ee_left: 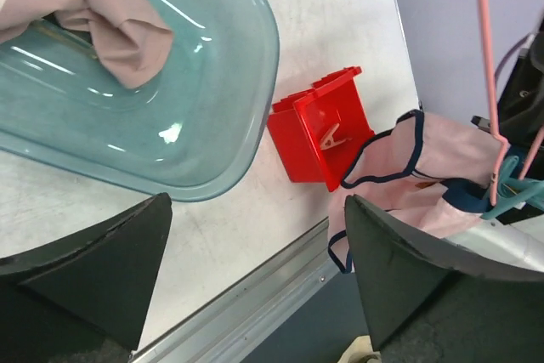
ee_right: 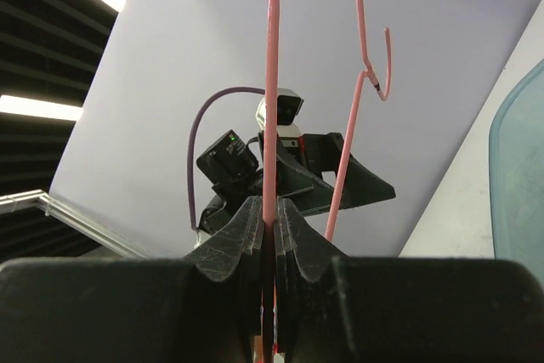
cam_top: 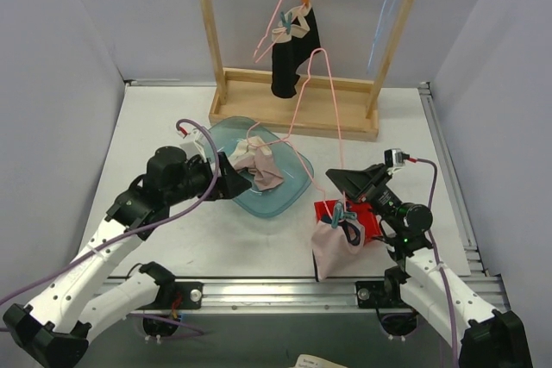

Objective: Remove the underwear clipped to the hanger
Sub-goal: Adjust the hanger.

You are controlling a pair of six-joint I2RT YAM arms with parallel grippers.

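I read the left gripper as open at the teal tray's left rim. The right gripper, right of the tray, clamps the pink hanger. One pink brief lies in the tray. A dark-trimmed brief hangs clipped right of it, and a black brief hangs behind it.

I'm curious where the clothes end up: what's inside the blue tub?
Crumpled pale pink underwear lies in the tub. Anything beneath the cloth is covered.
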